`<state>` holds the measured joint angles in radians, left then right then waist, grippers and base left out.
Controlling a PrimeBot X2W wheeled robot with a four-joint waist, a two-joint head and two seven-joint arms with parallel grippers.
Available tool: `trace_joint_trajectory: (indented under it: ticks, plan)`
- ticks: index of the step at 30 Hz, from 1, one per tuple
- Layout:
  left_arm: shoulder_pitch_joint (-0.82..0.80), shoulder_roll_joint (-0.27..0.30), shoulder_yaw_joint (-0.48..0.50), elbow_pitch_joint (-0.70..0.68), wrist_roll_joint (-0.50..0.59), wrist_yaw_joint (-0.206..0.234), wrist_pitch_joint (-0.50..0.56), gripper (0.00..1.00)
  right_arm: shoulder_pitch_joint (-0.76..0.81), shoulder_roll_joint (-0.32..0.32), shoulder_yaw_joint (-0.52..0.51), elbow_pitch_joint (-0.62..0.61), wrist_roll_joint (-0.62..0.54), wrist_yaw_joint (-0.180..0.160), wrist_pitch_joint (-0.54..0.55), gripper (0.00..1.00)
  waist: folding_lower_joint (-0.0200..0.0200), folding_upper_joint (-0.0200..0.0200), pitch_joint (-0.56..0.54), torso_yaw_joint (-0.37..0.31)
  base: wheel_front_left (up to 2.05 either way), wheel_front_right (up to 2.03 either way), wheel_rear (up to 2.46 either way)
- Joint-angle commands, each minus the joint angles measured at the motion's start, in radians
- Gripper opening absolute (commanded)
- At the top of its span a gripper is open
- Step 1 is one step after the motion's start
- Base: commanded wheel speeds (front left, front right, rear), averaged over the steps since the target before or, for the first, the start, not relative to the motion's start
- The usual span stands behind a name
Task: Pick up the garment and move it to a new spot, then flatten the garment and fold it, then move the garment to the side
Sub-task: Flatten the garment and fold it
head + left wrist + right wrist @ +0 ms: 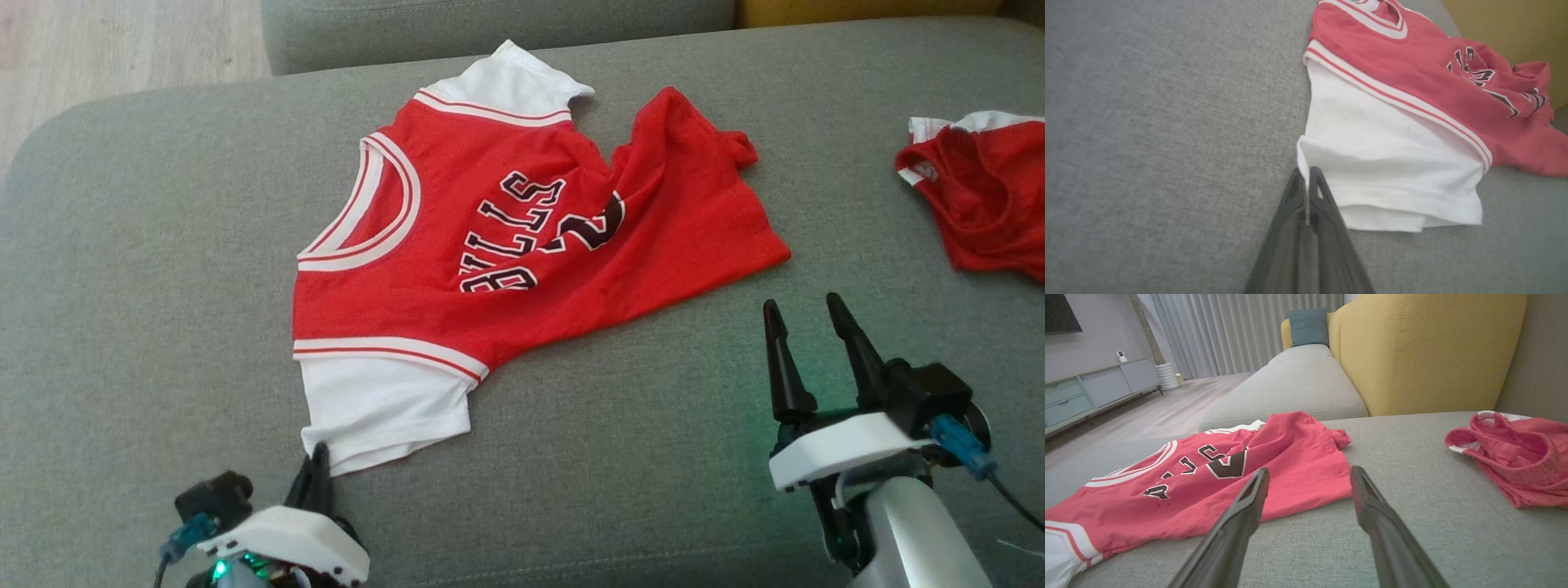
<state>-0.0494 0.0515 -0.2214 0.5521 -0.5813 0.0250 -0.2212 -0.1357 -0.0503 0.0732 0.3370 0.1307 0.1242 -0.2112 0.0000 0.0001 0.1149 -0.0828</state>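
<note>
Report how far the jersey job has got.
Done: nothing clear; the jersey lies unfolded on the sofa, its hem rumpled. In hand: the left end effector is pinched on the corner of the near white sleeve; the right end effector is open, off the cloth. Left: lifting it to a new spot, flattening, folding, moving aside.

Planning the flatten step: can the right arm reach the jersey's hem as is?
Likely yes: right arm holds its jaws open just short of the jersey hem, only bare sofa cushion between.
</note>
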Motion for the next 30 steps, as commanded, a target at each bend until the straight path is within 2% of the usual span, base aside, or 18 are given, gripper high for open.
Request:
trace_joint_trajectory:
  ticks: [1,7,17,23,30]
  plan:
    - [-0.029,-0.001,0.014,-0.01,-0.005,-0.004,0.002,0.0,-0.045,0.0,0.014,-0.025,-0.009,0.007,-0.013,1.0,0.0,-0.0001,0.001,0.001,0.0,0.0,0.0]
    - [-0.029,-0.001,0.002,-0.034,-0.013,-0.018,-0.009,0.0,-0.05,0.0,-0.031,-0.011,-0.036,0.007,-0.001,1.0,0.0,-0.0001,0.005,0.02,0.0,0.0,0.0]
    - [0.059,0.023,0.058,-0.244,-0.011,0.015,-0.033,0.0,-0.094,0.0,-0.21,0.07,-0.158,0.007,0.083,1.0,0.0,-0.0001,0.006,0.115,0.0,0.0,0.0]
    - [0.112,0.029,0.067,-0.352,-0.009,0.043,-0.026,0.0,-0.143,0.0,-0.237,0.165,-0.177,0.007,0.151,1.0,0.0,-0.0001,0.013,0.163,0.0,0.0,0.0]
    - [0.126,0.03,0.052,-0.409,-0.005,0.059,-0.008,0.0,-0.225,0.0,-0.245,0.309,-0.204,0.007,0.205,1.0,0.0,-0.0001,0.034,0.193,0.0,0.0,0.0]
